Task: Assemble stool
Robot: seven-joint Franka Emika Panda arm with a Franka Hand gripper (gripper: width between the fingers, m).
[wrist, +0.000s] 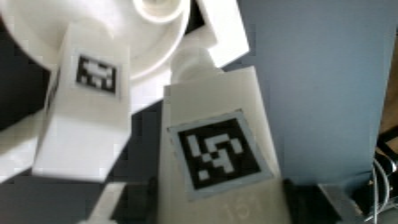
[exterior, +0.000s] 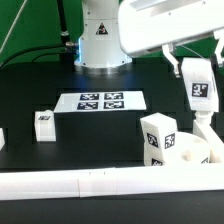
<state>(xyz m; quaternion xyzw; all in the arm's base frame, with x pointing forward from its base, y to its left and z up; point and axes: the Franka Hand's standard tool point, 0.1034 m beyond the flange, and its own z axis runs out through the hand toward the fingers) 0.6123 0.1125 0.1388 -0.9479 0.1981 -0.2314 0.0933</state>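
Note:
My gripper (exterior: pixel 192 72) is shut on a white blocky stool leg (exterior: pixel 199 95) at the exterior view's right, holding it nearly upright. The leg's lower end is at the round white seat disc (exterior: pixel 190 156); whether they touch I cannot tell. A second leg (exterior: pixel 158 136) with marker tags stands on the seat disc. In the wrist view the held leg (wrist: pixel 217 140) with its tag runs out from my gripper (wrist: pixel 222 208), its far end by the seat disc (wrist: pixel 134 35). The standing leg (wrist: pixel 89 90) lies alongside it. A third leg (exterior: pixel 44 122) rests loose at the exterior view's left.
The marker board (exterior: pixel 100 101) lies flat in front of the robot base (exterior: pixel 100 40). A long white rail (exterior: pixel 70 183) runs along the near edge of the black table. A small white piece (exterior: pixel 2 138) shows at the far left edge.

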